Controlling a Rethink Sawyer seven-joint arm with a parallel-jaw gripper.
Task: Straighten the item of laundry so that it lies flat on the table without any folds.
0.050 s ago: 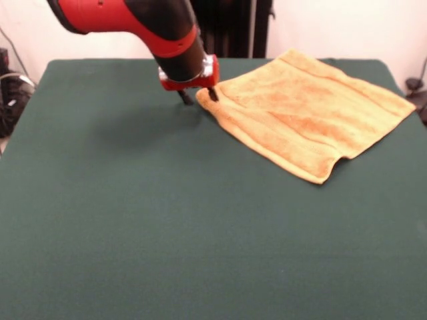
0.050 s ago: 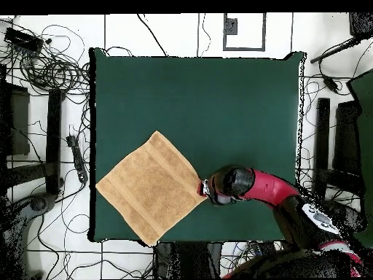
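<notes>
The jaws point(image 1: 198, 97) stood spread astride the towel's point(image 1: 313, 110) corner, one finger on cloth. The towel overhung the counter point(image 1: 167, 220) edge; a drag might rumple it.

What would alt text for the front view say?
A red and black robot arm lowers its pincer onto one corner of a golden-orange towel, which lies spread almost flat on a dark green table, near one edge.
</notes>
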